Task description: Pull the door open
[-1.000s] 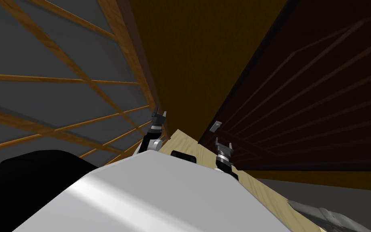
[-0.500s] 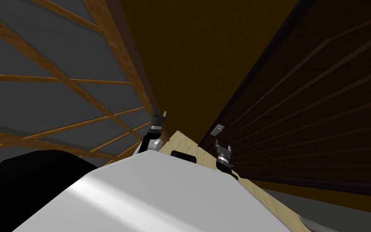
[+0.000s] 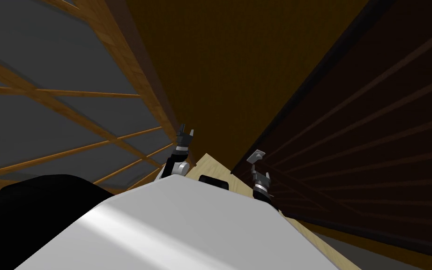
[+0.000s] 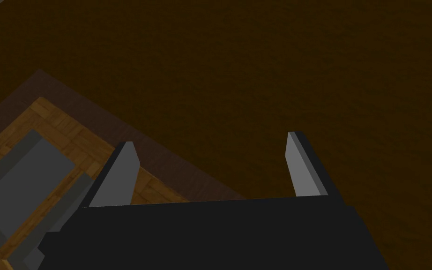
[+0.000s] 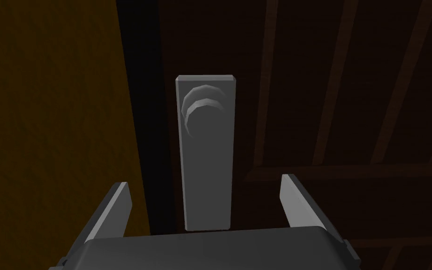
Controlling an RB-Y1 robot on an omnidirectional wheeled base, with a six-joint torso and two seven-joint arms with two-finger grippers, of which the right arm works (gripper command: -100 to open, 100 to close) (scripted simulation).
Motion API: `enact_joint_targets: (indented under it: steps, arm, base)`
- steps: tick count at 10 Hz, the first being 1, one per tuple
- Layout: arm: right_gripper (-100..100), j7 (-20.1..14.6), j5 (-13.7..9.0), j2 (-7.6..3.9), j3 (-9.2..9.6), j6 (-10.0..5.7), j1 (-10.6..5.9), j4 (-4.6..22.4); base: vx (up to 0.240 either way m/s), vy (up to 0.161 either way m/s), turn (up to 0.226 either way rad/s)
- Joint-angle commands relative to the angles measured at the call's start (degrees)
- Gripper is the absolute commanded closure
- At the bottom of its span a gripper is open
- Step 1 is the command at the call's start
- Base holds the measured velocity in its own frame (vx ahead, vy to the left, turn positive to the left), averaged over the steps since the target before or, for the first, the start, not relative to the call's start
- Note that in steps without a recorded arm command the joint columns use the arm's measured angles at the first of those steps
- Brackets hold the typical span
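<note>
The door [image 3: 374, 117] is dark brown with raised ribs and fills the right of the head view. Its grey handle [image 3: 256, 156] sits near the door's edge, just beyond my right gripper [image 3: 260, 174]. In the right wrist view the handle is a long grey plate [image 5: 205, 154] with a rounded knob end. It stands between the fingers of my open right gripper [image 5: 204, 184], reaching down to the gripper's body, and the fingers stand clear of its sides. The ribbed door [image 5: 351, 93] lies behind it. My left gripper [image 3: 185, 132] is held up to the left, open and empty [image 4: 211, 140].
A brown wall [image 3: 219, 70] runs between the door and a wood-framed window [image 3: 70, 93] on the left. A strip of light wood floor [image 3: 210, 164] shows below. A dark door frame edge [image 5: 140, 93] borders the handle side. A black shape [image 3: 37, 192] lies at lower left.
The whole head view has shifted: I have moved toward the door, which now looms larger. The handle has come from a little way off to just beyond my right gripper's fingertips.
</note>
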Motion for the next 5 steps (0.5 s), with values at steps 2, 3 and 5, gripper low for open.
enact_joint_targets:
  steps: [2,3,5]
  arm:
    - [-100,-2.9,-0.7,-1.78,-2.11,0.61,-1.36,2.8]
    - [-100,-4.2,-1.0,-2.63,-3.2,0.92,-2.08,4.2]
    - [-100,-5.5,-1.3,-3.47,-4.25,1.22,-2.77,5.6]
  base:
    - [0.173,-0.029,0.082]
    - [0.194,0.008,0.098]
    - [0.164,-0.018,0.075]
